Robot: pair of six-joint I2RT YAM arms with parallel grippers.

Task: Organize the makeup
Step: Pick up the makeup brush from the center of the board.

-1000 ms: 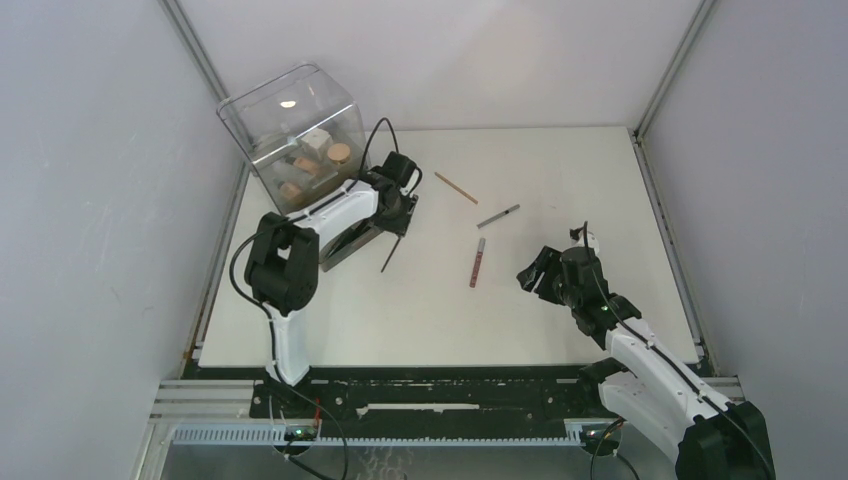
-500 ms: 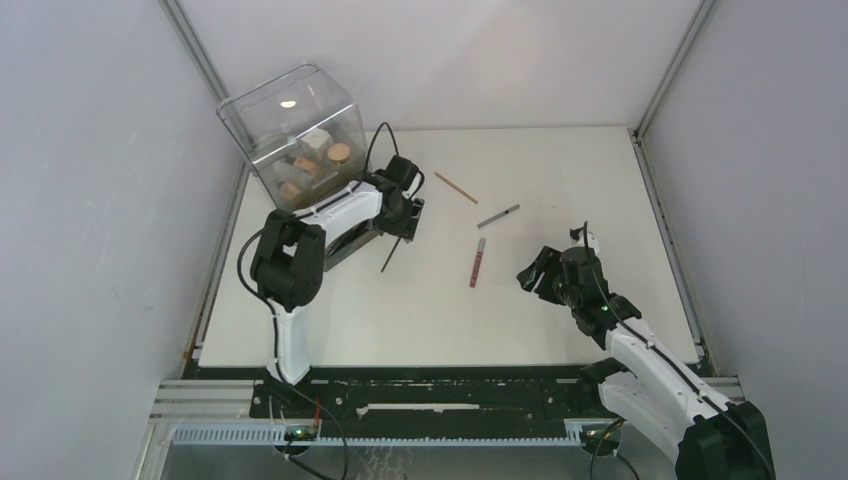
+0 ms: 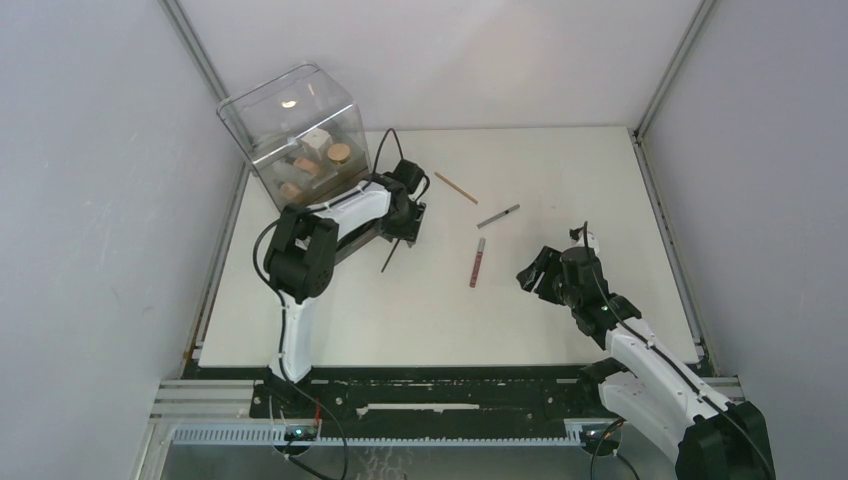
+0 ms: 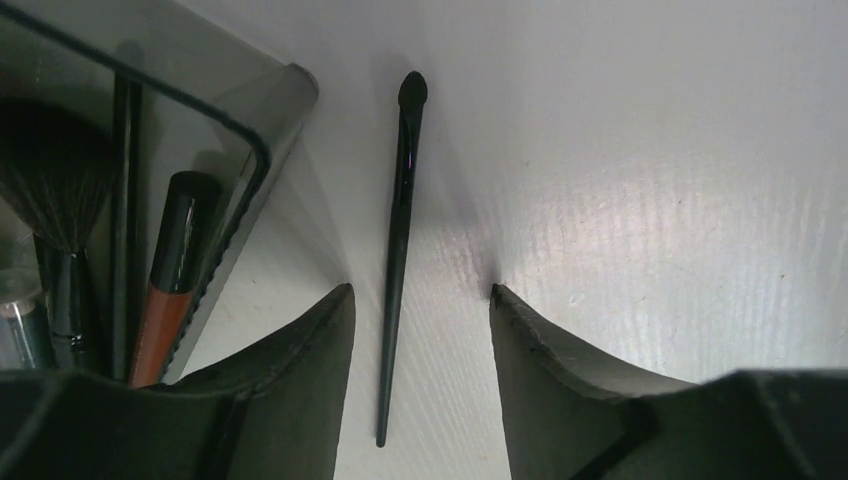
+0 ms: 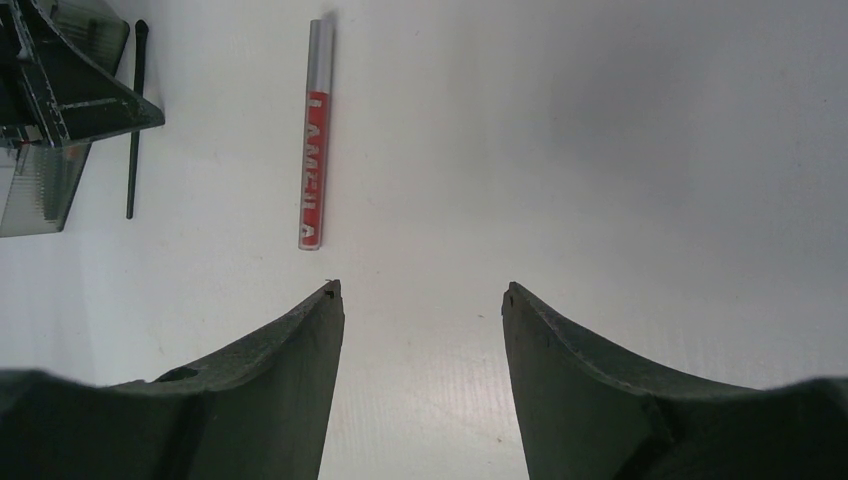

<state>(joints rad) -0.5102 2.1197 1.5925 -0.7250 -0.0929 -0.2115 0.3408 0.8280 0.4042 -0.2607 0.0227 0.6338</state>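
Observation:
A thin black brush [image 4: 398,250] lies flat on the white table between the fingers of my left gripper [image 4: 420,290], closer to the left finger and touched by neither. That gripper is open. In the top view the brush [image 3: 392,255] lies just in front of the left gripper [image 3: 405,215], beside the pulled-out drawer [image 3: 350,238]. A red lip tube [image 3: 478,262], a grey pencil [image 3: 498,216] and a tan stick [image 3: 455,187] lie mid-table. My right gripper [image 3: 535,272] hovers open and empty; the lip tube [image 5: 313,140] lies ahead of it to the left.
The big clear box [image 3: 295,135] stands at the back left with compacts and white cubes inside. Its drawer [image 4: 262,160] holds a fluffy brush [image 4: 50,190], a thin brush and an orange-red tube [image 4: 165,300]. Its corner sits close to the left finger.
The left arm's elbow has swung right and its gripper has moved down toward the table. The black brush still lies on the table. The right arm has not moved.

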